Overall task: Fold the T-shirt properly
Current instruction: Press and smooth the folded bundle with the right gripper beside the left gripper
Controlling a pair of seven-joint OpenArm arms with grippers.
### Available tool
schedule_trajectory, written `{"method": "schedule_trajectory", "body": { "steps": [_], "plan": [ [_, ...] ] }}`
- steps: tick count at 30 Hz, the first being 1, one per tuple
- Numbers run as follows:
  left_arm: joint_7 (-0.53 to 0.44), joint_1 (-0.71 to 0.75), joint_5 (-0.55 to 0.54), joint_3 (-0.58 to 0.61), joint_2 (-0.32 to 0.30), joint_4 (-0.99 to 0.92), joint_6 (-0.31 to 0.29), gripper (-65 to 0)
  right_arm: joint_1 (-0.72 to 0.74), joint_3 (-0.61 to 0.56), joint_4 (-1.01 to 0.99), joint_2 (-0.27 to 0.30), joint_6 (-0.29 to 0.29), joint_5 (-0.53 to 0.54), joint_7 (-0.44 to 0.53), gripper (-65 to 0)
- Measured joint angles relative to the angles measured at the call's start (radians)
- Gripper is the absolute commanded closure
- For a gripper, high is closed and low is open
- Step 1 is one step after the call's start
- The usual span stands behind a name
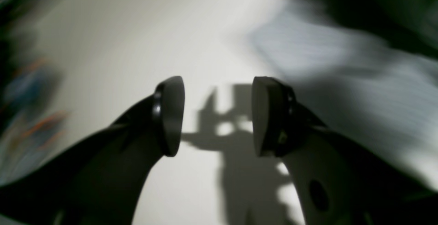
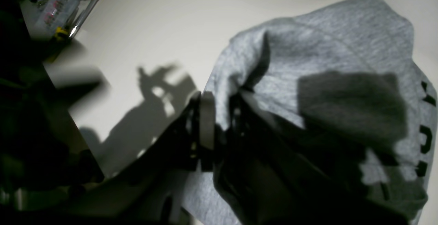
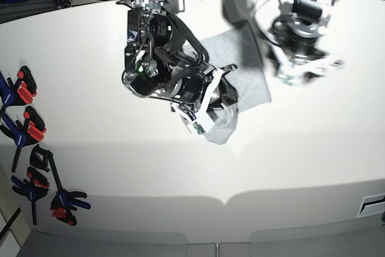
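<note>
The right wrist view shows the right gripper point(image 2: 219, 129) closed on a fold of the T-shirt point(image 2: 328, 54). The light heather-grey cloth is pinched between the dark fingers point(image 2: 206, 122) and bunches upward from the grip into a rounded hump. Black block letters point(image 2: 426, 143) run along the shirt's right edge, only partly legible. The white table point(image 2: 164, 20) lies beneath, carrying the gripper's shadow to the left of the cloth. Items with orange and yellow parts point(image 2: 78, 2) sit at the upper-left corner. The picture is somewhat blurred.
</note>
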Motion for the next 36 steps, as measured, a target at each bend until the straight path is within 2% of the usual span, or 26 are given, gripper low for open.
{"method": "schedule_trajectory", "body": {
  "steps": [2, 4, 5, 11, 14, 18, 20, 22, 26, 29, 36],
  "plan": [
    [0.012, 0.002, 0.053, 0.0, 0.0, -0.002, 0.032, -29.5, 0.0, 0.0, 0.0, 0.0, 0.0, 0.001, 0.0, -15.8],
    [0.019, 0.003, 0.057, 0.002, 0.0, -0.002, 0.037, -29.5, 0.0, -0.025, 0.0, 0.0, -0.003, 0.023, 0.0, -24.4],
    [0.019, 0.008, 0.058, 0.002, 0.0, -0.002, 0.037, -29.4, 0.0, -0.049, 0.0, 0.001, -0.003, 0.03, -0.001, -26.6],
    [0.022, 0.013, 0.059, 0.002, -0.003, -0.002, 0.039, -29.5, 0.001, -0.241, 0.0, 0.0, -0.003, 0.038, -0.009, -26.9],
    [0.021, 0.013, 0.057, 0.002, -0.002, -0.002, 0.039, -29.5, 0.003, -0.3, 0.0, 0.0, -0.003, 0.038, -0.009, -26.9],
    [0.022, 0.013, 0.058, 0.002, -0.002, -0.002, 0.039, -29.4, 0.032, -0.295, 0.002, 0.002, -0.004, 0.022, -0.021, -26.9],
    [0.021, 0.013, 0.058, 0.002, -0.003, -0.002, 0.04, -29.4, 0.045, -0.279, 0.034, 0.002, -0.027, -0.003, -0.051, -26.9],
    [0.021, 0.014, 0.057, 0.002, -0.002, -0.002, 0.04, -29.4, 0.047, -0.262, 0.087, 0.002, -0.042, -0.085, -0.061, -26.9],
    [0.019, 0.014, 0.058, 0.002, -0.002, -0.002, 0.04, -29.4, 0.012, -0.246, 0.166, 0.002, -0.134, -0.274, -0.058, -26.9],
    [0.019, 0.014, 0.058, 0.002, -0.002, -0.002, 0.04, -29.5, -0.061, -0.246, 0.223, 0.001, -0.169, -0.37, -0.069, -26.9],
    [-0.004, 0.014, 0.057, 0.002, -0.002, -0.002, 0.043, -29.4, -0.231, -0.246, 0.431, 0.0, -0.172, -0.388, -0.07, -26.9]
  ]
}}
